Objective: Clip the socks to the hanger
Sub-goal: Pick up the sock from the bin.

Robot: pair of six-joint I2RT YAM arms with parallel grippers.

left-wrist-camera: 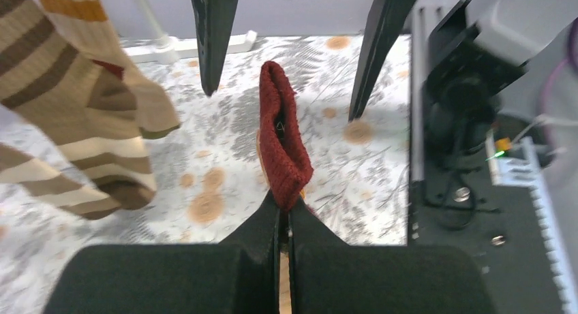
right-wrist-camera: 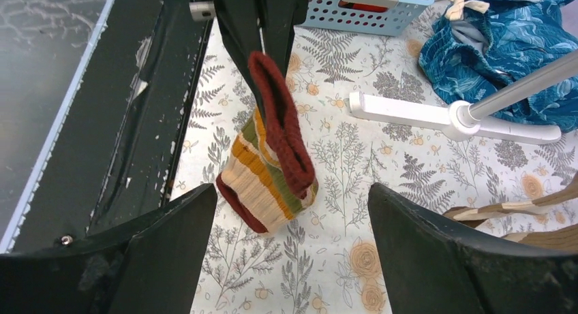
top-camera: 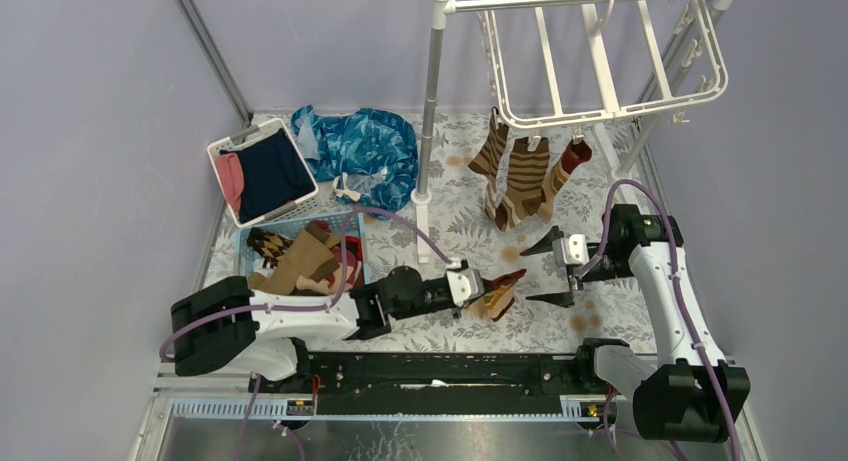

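A sock (left-wrist-camera: 283, 140) with a dark red cuff and tan, orange and green bands is pinched at the cuff by my left gripper (left-wrist-camera: 285, 208), which is shut on it well above the floral tabletop. The same sock (right-wrist-camera: 271, 165) hangs from the left fingers (right-wrist-camera: 262, 21) in the right wrist view. My right gripper (right-wrist-camera: 290, 198) stands wide open just to the right of the sock, not touching it. In the top view the left gripper (top-camera: 488, 286) and right gripper (top-camera: 548, 271) face each other. The white hanger (top-camera: 600, 113) hangs at the back right with three socks (top-camera: 522, 176) clipped to it.
More socks (top-camera: 298, 259) lie in a blue basket (top-camera: 350, 217) at the left. A white basket (top-camera: 222, 143) holds navy and pink clothes, and a blue patterned cloth (top-camera: 362, 146) lies beside it. The rack pole (top-camera: 432, 101) rises mid-table on a white foot (right-wrist-camera: 416, 111). A black rail (top-camera: 450, 371) runs along the near edge.
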